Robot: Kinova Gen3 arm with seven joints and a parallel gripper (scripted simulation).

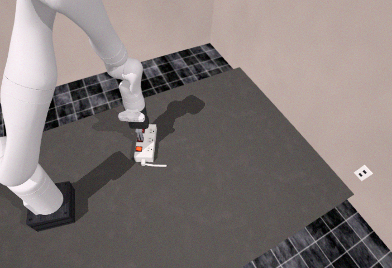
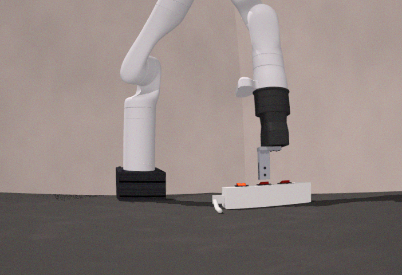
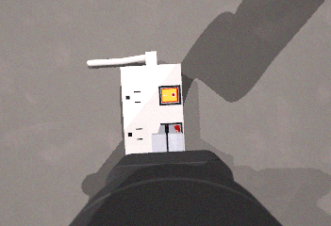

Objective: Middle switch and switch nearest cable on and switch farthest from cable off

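End effector [image 2: 264, 176]: pointing straight down, fingers pressed together and pinching nothing, tips hanging just above the middle switch [image 2: 263, 183].
Arm: dropping vertically from a bent wrist, with the white links arching back to a black base [image 2: 140, 182] on the worktop [image 2: 110, 233].
Power strip [image 2: 266, 195]: lying flat and right way up near the base, its cable [image 1: 153, 164] stub pointing away from it.
Switches: the one nearest the cable [image 3: 169, 95] is glowing bright orange; the farthest switch [image 2: 284, 181] is showing darker red.
Writing: no readable brand or label is showing.
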